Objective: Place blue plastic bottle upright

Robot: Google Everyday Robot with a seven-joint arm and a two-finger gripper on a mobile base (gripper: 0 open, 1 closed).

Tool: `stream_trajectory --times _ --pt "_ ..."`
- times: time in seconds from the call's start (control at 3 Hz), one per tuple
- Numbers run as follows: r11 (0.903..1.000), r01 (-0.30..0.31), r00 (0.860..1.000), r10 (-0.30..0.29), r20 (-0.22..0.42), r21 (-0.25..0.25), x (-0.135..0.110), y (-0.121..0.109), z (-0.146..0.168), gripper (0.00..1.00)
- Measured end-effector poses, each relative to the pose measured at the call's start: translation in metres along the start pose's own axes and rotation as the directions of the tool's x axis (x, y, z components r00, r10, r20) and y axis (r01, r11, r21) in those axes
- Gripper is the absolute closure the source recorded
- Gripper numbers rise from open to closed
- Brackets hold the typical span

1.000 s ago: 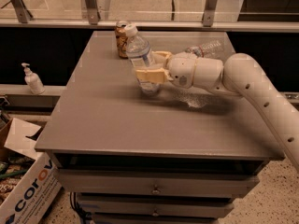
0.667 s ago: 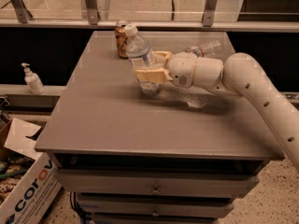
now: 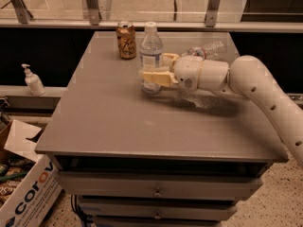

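now the clear blue-label plastic bottle with white cap (image 3: 151, 51) stands straight up, cap toward 12 o'clock, on the grey table (image 3: 104, 122). the cream two-finger gripper (image 3: 150, 75) reaches in from 3 o'clock and is opening around its lower half.

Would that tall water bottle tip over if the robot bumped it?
Probably, yes: the water bottle is tall and narrow, standing upright. It looks clear, so likely light. The gripper, opening round its lower half, no longer steadies it.

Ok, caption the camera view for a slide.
Gripper releases the clear blue-labelled plastic bottle upright on the grey table, beside a brown can.
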State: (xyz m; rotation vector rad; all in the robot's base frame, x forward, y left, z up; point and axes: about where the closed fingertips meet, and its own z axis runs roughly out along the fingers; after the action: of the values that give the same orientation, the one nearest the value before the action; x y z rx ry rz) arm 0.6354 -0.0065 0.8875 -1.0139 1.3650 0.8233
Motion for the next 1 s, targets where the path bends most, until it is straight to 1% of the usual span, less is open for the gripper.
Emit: stream_trajectory --times 0.33,0.67,1.0 --pt "0.9997 0.000 1.000 0.000 -0.017 0.024 0.004 -0.005 -0.004 0.00" --pt "0.9997 0.001 1.000 0.000 -0.017 0.025 0.005 -0.005 -0.005 0.00" --pt "0.9990 0.031 0.999 -0.030 -0.029 0.032 -0.004 -0.016 -0.022 0.00"
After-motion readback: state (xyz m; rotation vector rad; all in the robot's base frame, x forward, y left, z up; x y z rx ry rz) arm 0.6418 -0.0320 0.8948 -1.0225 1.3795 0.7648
